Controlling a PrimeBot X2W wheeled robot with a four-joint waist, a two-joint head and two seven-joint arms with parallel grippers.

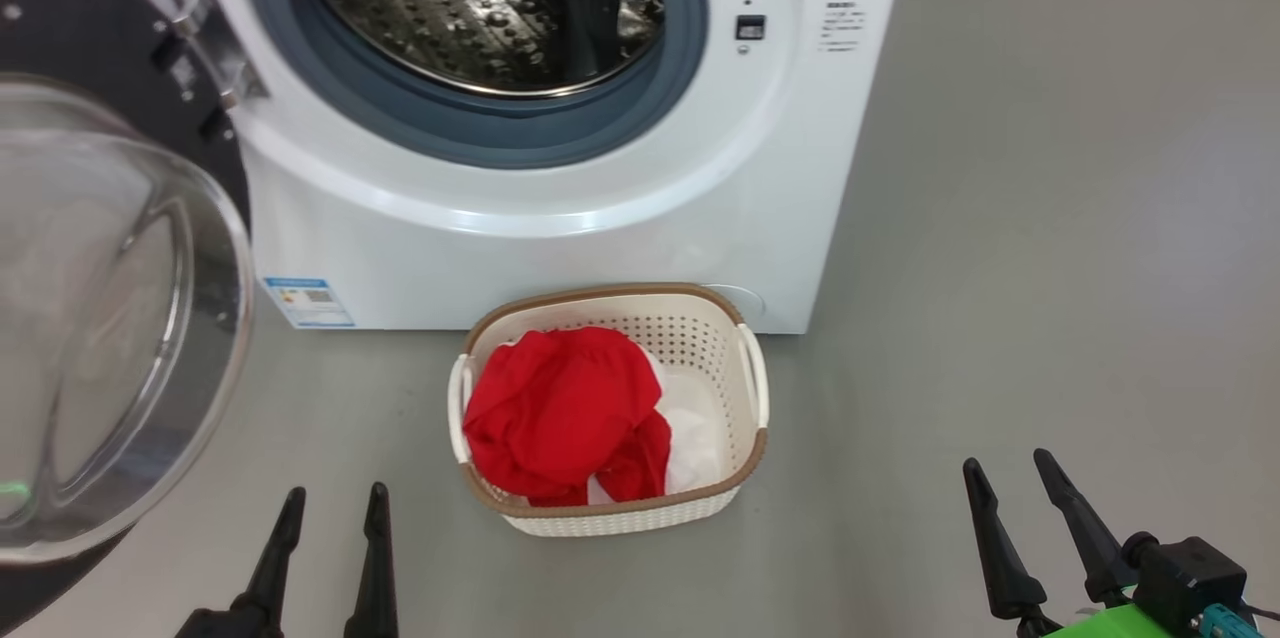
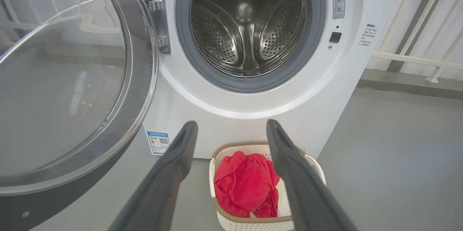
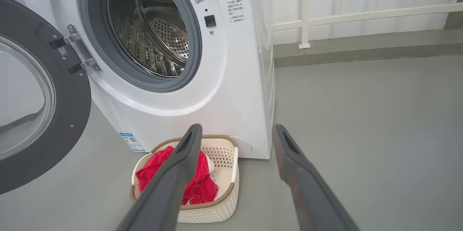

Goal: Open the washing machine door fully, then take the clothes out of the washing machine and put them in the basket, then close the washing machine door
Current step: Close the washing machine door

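The white washing machine (image 1: 560, 248) (image 2: 347, 89) (image 3: 231, 89) stands with its door (image 1: 110, 318) (image 2: 68, 89) (image 3: 36, 97) swung wide open to the left; the steel drum (image 2: 249, 24) looks bare inside. On the floor in front sits the cream basket (image 1: 725, 338) (image 2: 249, 223) (image 3: 226, 158), and the red and white clothes (image 1: 560, 408) (image 2: 246, 184) (image 3: 202, 187) lie in it. My left gripper (image 1: 335, 503) (image 2: 231, 126) is open, low to the basket's left. On the right, my right gripper (image 1: 1010, 468) (image 3: 237, 129) is open too, with nothing held.
Grey floor (image 1: 1050, 218) stretches wide to the right of the machine. A white railing (image 3: 325, 17) (image 2: 416, 53) runs along the back wall behind it. The open door juts out over the floor at the left.
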